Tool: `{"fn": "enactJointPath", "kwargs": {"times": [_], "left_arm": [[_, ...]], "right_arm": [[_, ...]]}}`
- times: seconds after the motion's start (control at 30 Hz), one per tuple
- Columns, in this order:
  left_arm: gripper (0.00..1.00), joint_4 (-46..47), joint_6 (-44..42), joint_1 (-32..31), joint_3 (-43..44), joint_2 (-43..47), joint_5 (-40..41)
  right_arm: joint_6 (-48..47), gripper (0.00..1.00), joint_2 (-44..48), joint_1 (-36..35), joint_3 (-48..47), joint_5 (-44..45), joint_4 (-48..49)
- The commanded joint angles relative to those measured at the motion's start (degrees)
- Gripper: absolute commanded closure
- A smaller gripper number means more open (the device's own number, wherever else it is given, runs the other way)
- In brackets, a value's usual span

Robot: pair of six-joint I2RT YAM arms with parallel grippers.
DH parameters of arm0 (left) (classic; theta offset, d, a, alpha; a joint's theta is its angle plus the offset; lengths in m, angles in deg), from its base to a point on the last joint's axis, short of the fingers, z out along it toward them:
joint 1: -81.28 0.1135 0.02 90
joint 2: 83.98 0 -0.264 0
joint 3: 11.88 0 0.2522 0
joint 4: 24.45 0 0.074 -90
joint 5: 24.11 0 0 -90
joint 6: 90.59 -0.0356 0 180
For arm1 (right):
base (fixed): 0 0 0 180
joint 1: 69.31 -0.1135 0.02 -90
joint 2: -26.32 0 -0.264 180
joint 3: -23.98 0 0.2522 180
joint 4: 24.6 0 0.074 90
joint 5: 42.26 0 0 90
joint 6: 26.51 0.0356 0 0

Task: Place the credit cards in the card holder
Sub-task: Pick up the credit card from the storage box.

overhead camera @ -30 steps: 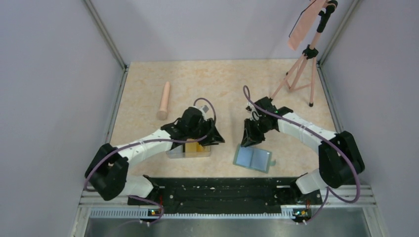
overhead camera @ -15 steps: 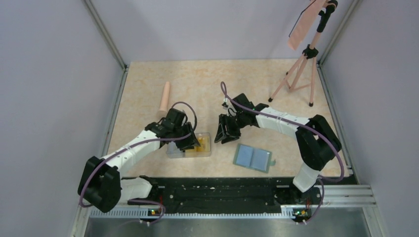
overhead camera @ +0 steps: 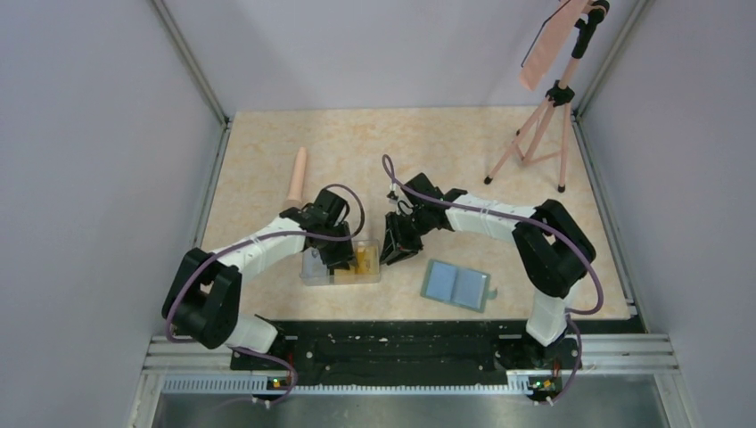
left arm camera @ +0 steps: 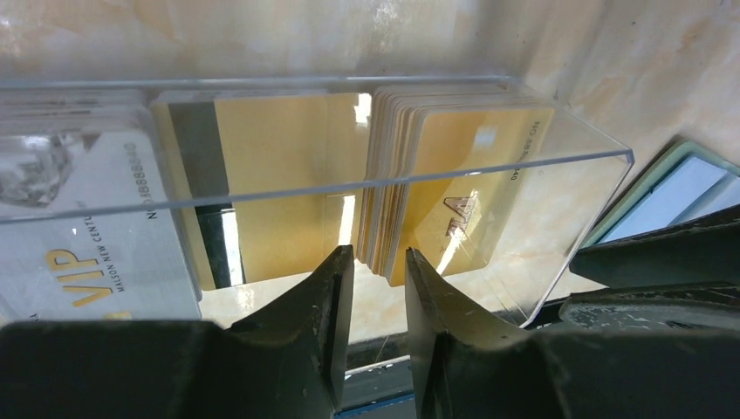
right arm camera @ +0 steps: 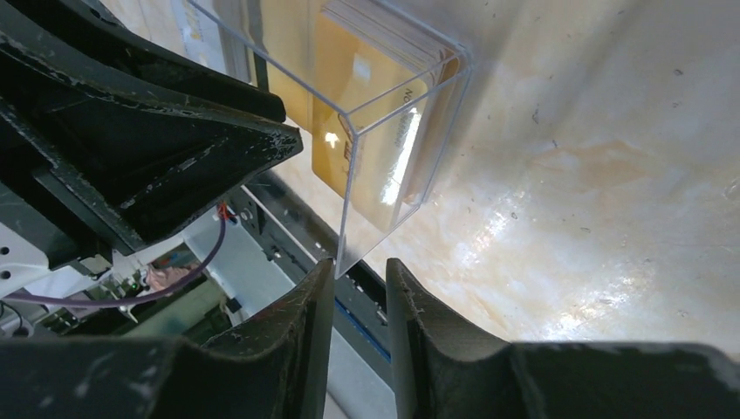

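Note:
A clear plastic box [overhead camera: 367, 273] lies near the table's front and holds the credit cards. A stack of yellow ones [left arm camera: 454, 175] stands on edge, with a flat yellow one and a white VIP card [left arm camera: 78, 218] beside it. My left gripper [overhead camera: 335, 260] reaches into the box, its jaws narrowly open [left arm camera: 373, 255]. Its tips straddle the stack's near corner with no clear contact. My right gripper [overhead camera: 393, 249] sits at the box's right end, narrowly open [right arm camera: 359, 262], the box's corner [right arm camera: 342, 249] at its left tip. The card holder [overhead camera: 456, 285] lies open, pale blue pages up, to the right.
A pink cylinder [overhead camera: 297, 181] lies at the back left. A pink tripod [overhead camera: 539, 125] carrying a pink panel stands at the back right. Grey walls close in both sides. The black base rail [overhead camera: 392, 343] runs along the near edge.
My right gripper swept left from above the card holder to the box's right end. My left gripper shifted left over the box, and its jaws narrowed.

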State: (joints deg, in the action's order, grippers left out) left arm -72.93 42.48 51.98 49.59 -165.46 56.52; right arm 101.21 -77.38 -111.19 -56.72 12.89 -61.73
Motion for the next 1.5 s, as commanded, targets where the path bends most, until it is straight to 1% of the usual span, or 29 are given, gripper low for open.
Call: {"fn": "enactJointPath", "kwargs": {"times": [0.0, 0.1, 0.2, 0.27, 0.33, 0.37, 0.87, 1.07, 1.17, 1.33, 1.47], "left_arm": [[0.67, 1.24, -1.09, 0.06, 3.04, -1.49, -0.57], [0.69, 1.77, -1.26, 0.01, 3.50, -2.62, -1.31], [0.75, 1.74, -1.69, -0.21, 4.00, -3.73, -1.46], [0.84, 1.76, -1.98, -0.46, 4.43, -4.62, -1.76], [0.99, 1.49, -2.19, -0.72, 4.94, -5.34, -2.23], [1.00, 1.14, -2.31, -0.88, 5.28, -5.49, -2.11], [0.99, -3.50, -3.19, -5.27, 12.33, -6.49, 0.60], [0.87, -3.81, -3.59, -5.72, 13.33, -5.80, 0.12], [0.82, -2.63, -3.59, -5.78, 13.06, -5.01, -1.20], [0.79, 1.22, -2.75, -5.76, 11.50, -4.22, -4.66], [0.80, 3.45, -1.72, -5.76, 9.81, -3.36, -6.12]], "right_arm": [[-0.31, 0.72, -0.97, -1.00, -2.78, -0.39, 0.31], [-0.50, 0.74, -1.58, -1.25, -2.82, -0.34, 0.17], [-0.77, 0.76, -1.75, -1.35, -2.87, -0.39, -0.07], [-0.98, 0.77, -1.86, -1.35, -2.88, -0.30, -0.21], [-1.10, 0.77, -1.95, -1.36, -3.00, -0.22, -0.51], [-1.09, 0.78, -1.94, -1.36, -2.96, -0.17, -0.51], [-1.67, 0.79, -1.95, -1.44, -3.56, -0.03, -1.39], [-1.88, 0.79, -1.86, -1.44, -3.49, 0.22, -1.76], [-1.89, 0.79, -1.81, -1.46, -3.54, 0.37, -1.76], [-2.01, 0.79, -1.86, -1.44, -3.49, 0.39, -1.86], [-2.16, 0.79, -1.73, -1.44, -3.46, 0.55, -2.02]]}}
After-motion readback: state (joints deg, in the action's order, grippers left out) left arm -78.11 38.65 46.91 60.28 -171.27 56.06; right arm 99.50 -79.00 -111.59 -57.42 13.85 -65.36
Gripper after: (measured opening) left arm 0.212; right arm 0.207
